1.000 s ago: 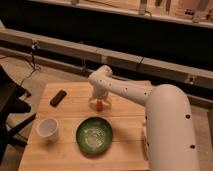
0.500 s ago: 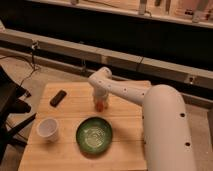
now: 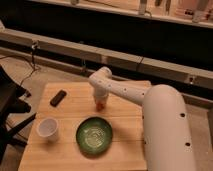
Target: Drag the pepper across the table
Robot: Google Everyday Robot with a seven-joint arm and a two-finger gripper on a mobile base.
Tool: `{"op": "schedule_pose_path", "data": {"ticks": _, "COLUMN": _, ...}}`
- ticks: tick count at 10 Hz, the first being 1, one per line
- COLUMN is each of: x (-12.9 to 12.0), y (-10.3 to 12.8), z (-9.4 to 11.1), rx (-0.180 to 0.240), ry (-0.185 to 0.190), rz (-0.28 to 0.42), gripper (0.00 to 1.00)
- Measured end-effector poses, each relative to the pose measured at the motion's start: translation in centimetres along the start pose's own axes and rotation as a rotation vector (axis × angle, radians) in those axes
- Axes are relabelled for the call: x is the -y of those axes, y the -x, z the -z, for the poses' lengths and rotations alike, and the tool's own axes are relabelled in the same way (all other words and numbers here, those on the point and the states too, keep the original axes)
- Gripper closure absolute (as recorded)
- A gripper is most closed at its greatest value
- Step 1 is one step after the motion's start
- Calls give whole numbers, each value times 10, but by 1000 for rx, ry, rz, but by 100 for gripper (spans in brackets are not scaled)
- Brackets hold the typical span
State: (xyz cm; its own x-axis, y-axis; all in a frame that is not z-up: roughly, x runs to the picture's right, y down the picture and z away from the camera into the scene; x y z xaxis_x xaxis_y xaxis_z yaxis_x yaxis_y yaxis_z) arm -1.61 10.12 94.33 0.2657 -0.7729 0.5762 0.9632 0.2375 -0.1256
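Note:
The small orange-red pepper [image 3: 101, 105] lies on the light wooden table [image 3: 70, 110], just above the green plate [image 3: 94, 135]. My gripper [image 3: 100, 100] points down at the end of the white arm, right over the pepper and touching it. The arm reaches in from the right and the gripper's tips are closed around the pepper, so the pepper is most likely held.
A white cup [image 3: 48, 128] stands at the table's front left. A dark flat rectangular object [image 3: 58, 97] lies at the back left. A black chair [image 3: 7, 107] is beside the table's left edge. A low wall runs behind the table.
The gripper has closed on the pepper. The arm has hardly moved.

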Motion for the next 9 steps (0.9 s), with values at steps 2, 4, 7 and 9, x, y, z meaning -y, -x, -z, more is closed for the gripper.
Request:
{"op": "schedule_pose_path", "data": {"ticks": 2, "x": 1, "y": 1, "z": 1, "rx": 1, "ry": -1, "rz": 2, "gripper": 86}}
{"op": "schedule_pose_path", "data": {"ticks": 4, "x": 0, "y": 1, "z": 2, "rx": 1, "ry": -2, "rz": -2, "gripper": 86}}
{"op": "schedule_pose_path", "data": {"ticks": 7, "x": -2, "y": 2, "z": 4, "rx": 2, "ry": -1, "rz": -5, "gripper": 86}}
{"op": "schedule_pose_path", "data": {"ticks": 9, "x": -2, "y": 3, "z": 5, "rx": 3, "ry": -1, "rz": -6, "gripper": 86}}
